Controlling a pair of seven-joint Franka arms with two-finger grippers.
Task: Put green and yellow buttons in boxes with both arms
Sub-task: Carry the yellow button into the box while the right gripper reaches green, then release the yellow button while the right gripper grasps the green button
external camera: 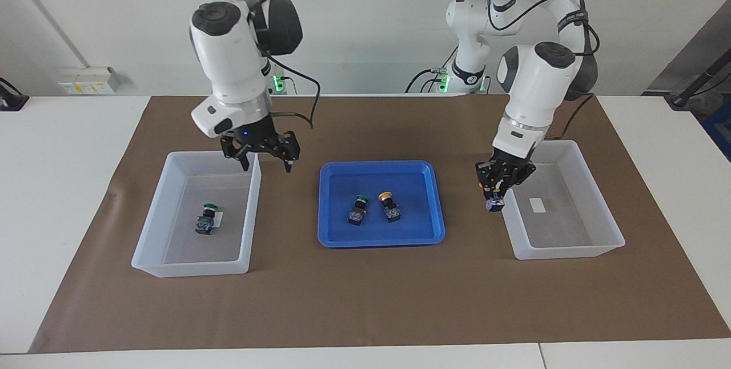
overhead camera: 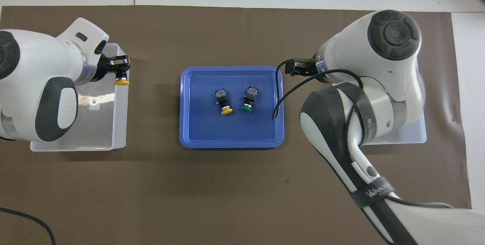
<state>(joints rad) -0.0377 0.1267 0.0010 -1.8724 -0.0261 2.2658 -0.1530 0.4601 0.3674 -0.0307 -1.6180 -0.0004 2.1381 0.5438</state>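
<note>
A: The yellow button (external camera: pixel 494 203) is hanging in the left gripper (external camera: pixel 498 191), pinched tight between the fingertips, right over the wall of the empty box (external camera: pixel 594 243) at the left arm's end, on the side facing the blue tray (external camera: pixel 342 237).

B: So it is not clearing the wall yet?

A: I judge not. It should be carrying on over the box floor before letting go, then lowering so the button is not bouncing.

B: And the right gripper (external camera: pixel 260 152)?

A: It is hovering wide open, holding nothing, by the edge of the tray facing the other box (external camera: pixel 154 260), where one green button (external camera: pixel 207 217) is lying. One green-capped button (external camera: pixel 357 209) and one yellow-capped button (external camera: pixel 389 206) are waiting in the tray.
</note>
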